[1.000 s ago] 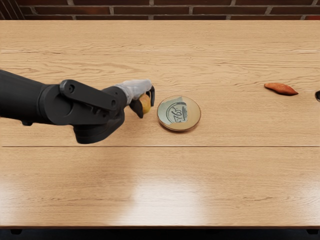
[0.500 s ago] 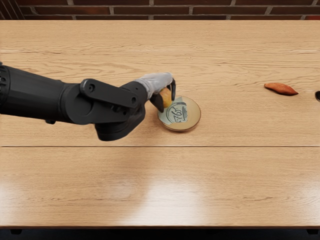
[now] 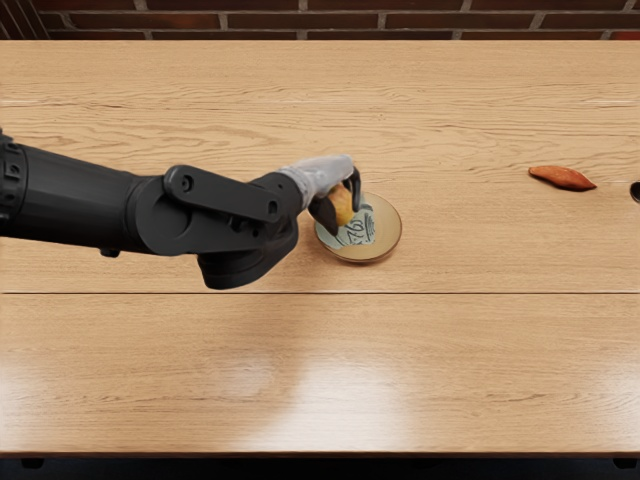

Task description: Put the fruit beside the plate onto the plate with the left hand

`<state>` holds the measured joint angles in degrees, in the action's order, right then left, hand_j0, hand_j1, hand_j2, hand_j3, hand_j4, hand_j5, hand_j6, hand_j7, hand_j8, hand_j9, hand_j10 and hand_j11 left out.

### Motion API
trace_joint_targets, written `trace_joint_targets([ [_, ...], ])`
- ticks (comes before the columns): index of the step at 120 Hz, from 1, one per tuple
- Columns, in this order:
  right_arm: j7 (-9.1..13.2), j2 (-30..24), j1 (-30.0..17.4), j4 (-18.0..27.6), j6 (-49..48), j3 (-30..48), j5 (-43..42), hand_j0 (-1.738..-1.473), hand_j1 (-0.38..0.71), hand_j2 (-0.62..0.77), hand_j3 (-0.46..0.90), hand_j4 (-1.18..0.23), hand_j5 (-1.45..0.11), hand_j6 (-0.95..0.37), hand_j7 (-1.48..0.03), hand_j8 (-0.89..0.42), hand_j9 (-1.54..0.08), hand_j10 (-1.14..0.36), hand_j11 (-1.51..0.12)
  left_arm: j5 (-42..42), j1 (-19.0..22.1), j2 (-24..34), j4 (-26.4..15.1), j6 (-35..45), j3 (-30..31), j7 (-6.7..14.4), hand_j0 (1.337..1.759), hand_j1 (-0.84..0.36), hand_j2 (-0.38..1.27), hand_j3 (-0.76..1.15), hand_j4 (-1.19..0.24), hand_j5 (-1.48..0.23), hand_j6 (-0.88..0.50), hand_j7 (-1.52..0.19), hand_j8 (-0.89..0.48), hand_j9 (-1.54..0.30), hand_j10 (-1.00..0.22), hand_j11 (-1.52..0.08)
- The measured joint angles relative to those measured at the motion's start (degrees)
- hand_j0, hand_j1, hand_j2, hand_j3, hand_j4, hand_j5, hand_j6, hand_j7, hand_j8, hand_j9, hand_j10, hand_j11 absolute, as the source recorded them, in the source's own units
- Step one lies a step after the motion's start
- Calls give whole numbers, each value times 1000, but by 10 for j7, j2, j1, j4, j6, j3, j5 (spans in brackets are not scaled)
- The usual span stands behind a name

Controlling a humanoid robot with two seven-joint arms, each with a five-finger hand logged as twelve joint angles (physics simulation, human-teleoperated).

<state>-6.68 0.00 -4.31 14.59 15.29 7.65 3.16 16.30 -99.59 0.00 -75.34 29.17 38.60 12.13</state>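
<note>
Fruit [image 3: 344,206], head view: a small yellow rounded piece, clamped in the left hand [image 3: 326,190]. It sits between the dark fingers [image 3: 355,187] on its far side and the dark thumb on its near side. The fruit is over the left part of the plate [image 3: 386,236], inside the rim. Whether its underside touches the plate face cannot be determined.

The left arm [image 3: 110,205] enters from the left edge of the picture and extends almost level across the table [image 3: 320,370] toward the plate. The forearm is a thick black cylinder ending in a bulky black wrist housing with a flat link bar on top. The back of the hand carries a pale grey cover. The fingers curl downward around the fruit.

The plate is round and shallow, with a bronze-coloured rim and a pale grey-green face bearing a dark line pattern. The table is light wood with visible grain, a glossy finish, and a horizontal seam below the plate. An orange, elongated, pointed item [image 3: 562,178] lies well apart to the right. A red brick wall [image 3: 320,18] runs along the far edge of the table.
</note>
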Motion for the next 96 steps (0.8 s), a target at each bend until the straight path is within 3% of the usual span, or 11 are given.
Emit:
trace_joint_targets([
  [15, 0, 0, 0, 0, 0, 0, 0, -1658, -307, -7, 0, -35, -45, -35, -45, -35, -45, -35, -45, 1, 4, 0, 0, -4, -3, 0, 1646, -325, 270, 0, -747, -1135, -316, -1084, -274, -1104, -504, -1114],
  [29, 0, 0, 0, 0, 0, 0, 0, -1658, -307, -7, 0, -35, -45, -35, -45, -35, -45, -35, -45, 0, 8, 0, 2, -4, -10, 0, 1651, -280, 223, 0, -767, -941, -374, -908, -337, -921, -543, -926],
  [43, 0, 0, 0, 0, 0, 0, 0, -1658, -307, -7, 0, -35, -45, -35, -45, -35, -45, -35, -45, -1, 12, 0, 10, -4, -13, 0, 1654, -196, 157, 0, -697, -736, -345, -720, -314, -725, -473, -728],
  [57, 0, 0, 0, 0, 0, 0, 0, -1658, -308, -7, 0, -35, -45, -35, -45, -35, -45, -35, -45, -1, 15, 0, 17, -4, -17, -1, 1656, -121, 116, 0, -529, -593, -329, -584, -306, -586, -403, -587],
  [96, 0, 0, 0, 0, 0, 0, 0, -1658, -308, -7, 0, -35, -45, -35, -45, -35, -45, -35, -45, -2, 14, 0, 19, -4, -31, -1, 1658, -10, 68, 0, -328, -407, -287, -405, -283, -405, -302, -406],
])
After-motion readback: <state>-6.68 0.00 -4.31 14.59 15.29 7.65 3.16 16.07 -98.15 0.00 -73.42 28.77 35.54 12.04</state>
